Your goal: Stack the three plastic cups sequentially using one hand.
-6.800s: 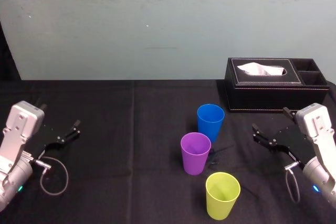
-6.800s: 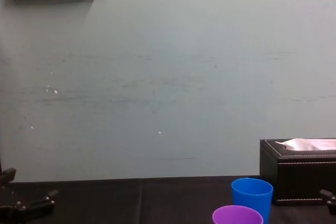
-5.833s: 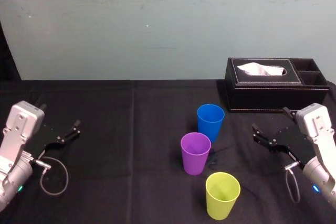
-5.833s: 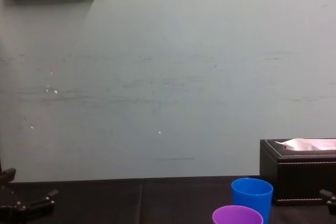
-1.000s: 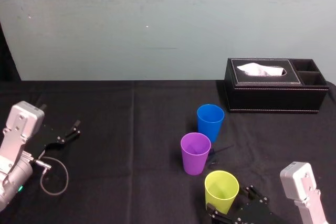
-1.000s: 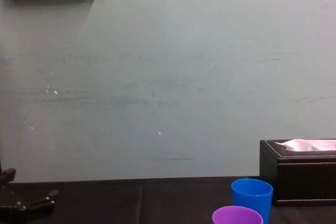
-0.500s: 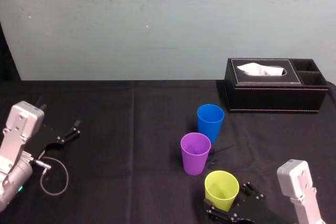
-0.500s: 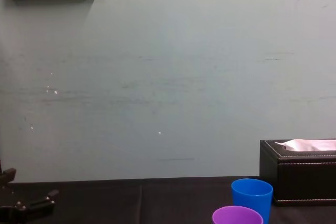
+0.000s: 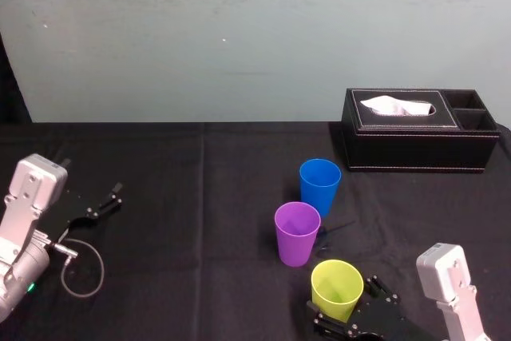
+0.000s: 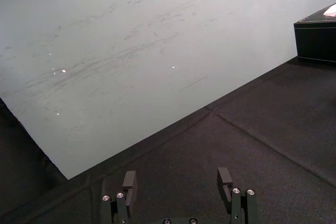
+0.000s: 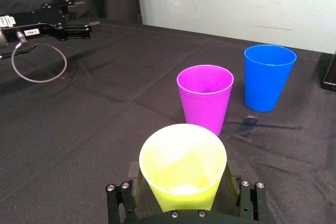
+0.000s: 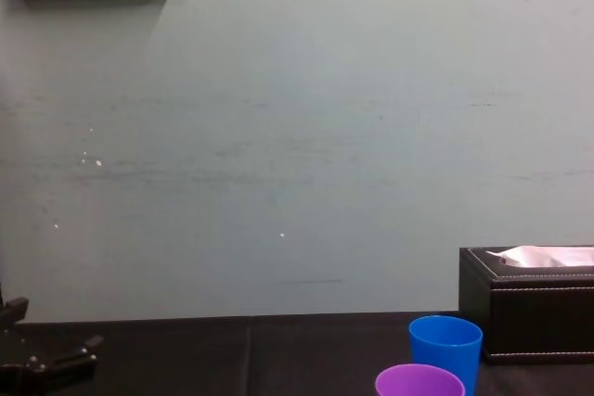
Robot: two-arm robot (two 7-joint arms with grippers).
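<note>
Right gripper (image 9: 342, 299), fingers apart, straddles the yellow-green cup (image 9: 336, 287) at the black table's (image 9: 200, 197) 5 o'clock edge. The cup stands upright, mouth up. The purple cup (image 9: 297, 233) stands at its 11 o'clock and the blue cup (image 9: 319, 183) beyond, both upright. Left gripper (image 10: 177, 181) rests spread at 9 o'clock; its white label (image 11: 31, 33) is readable.

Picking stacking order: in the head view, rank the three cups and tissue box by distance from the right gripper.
1. Yellow-green cup, within the right gripper.
2. Purple cup, just beyond.
3. Blue cup, farther back.
4. Tissue box, rear right.
</note>
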